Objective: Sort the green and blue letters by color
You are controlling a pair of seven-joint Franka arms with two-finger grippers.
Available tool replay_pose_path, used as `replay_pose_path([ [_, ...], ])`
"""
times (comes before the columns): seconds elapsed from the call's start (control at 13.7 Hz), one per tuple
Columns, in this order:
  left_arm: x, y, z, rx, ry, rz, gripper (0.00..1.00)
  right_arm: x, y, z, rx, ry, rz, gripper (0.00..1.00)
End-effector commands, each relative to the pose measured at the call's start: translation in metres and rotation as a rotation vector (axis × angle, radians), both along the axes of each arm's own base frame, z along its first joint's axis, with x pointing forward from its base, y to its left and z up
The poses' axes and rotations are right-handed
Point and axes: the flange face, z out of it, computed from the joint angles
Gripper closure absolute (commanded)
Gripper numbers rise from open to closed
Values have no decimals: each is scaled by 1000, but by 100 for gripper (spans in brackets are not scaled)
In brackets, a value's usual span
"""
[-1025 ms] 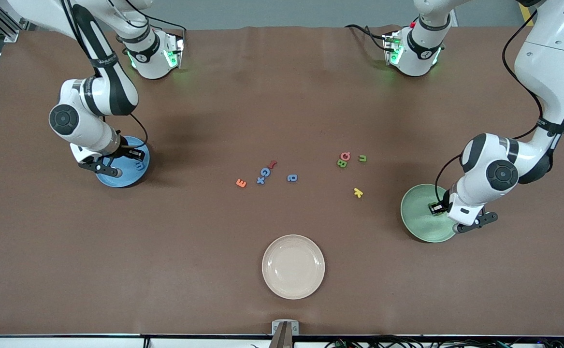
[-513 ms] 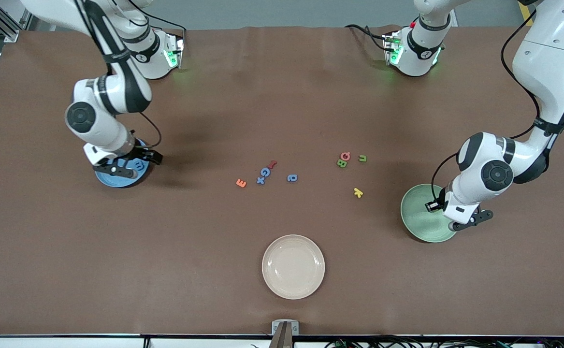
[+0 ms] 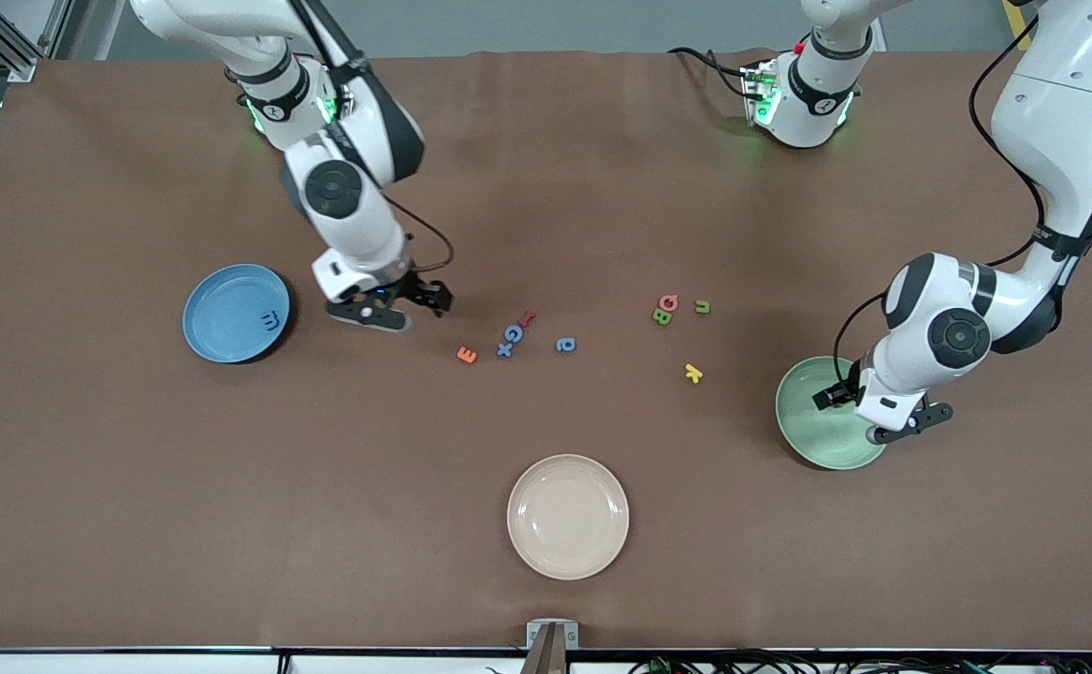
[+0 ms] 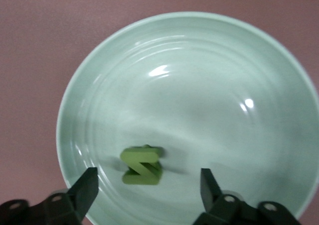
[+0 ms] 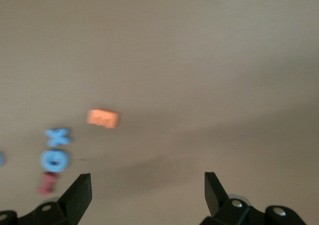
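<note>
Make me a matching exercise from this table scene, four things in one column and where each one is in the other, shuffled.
Things:
1. green Z letter
2. blue letter E
3. orange letter E
4. left tool

Places:
A. on the bare table, beside the blue X
B. in the blue plate
C. over the green bowl, open
D. lying in the green bowl

Pairs: 1-D, 2-B, 3-A, 4-C

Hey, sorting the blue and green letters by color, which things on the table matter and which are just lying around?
Part of the job:
- blue letters on the table
- blue letter in the blue plate
- green letters on the table
- green letter in the green bowl
- left hand, right hand, both open

Just lying about:
- orange letter
- red letter
- pink letter
- yellow letter
- cream plate
</note>
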Motion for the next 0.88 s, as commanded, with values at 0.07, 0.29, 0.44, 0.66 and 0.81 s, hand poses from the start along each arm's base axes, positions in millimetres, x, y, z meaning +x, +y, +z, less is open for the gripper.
replay_pose_path([
  [0.07, -14, -47, 31, 20, 8, 66, 0, 36, 67, -37, 16, -5, -52, 2],
  [0.29, -37, -87, 36, 6, 10, 13, 0, 45, 89, -48, 2, 2, -25, 8],
  [0.44, -61, -107, 29, -21, -34, -63, 0, 45, 101, -56, -9, 8, -7, 12],
  [0.66, -89, -123, 17, -95, -127, -130, 0, 43, 101, -69, -27, 15, 1, 15],
  [0.81, -99, -139, 20, -98, -126, -154, 0, 39, 104, -76, -32, 21, 4, 17],
])
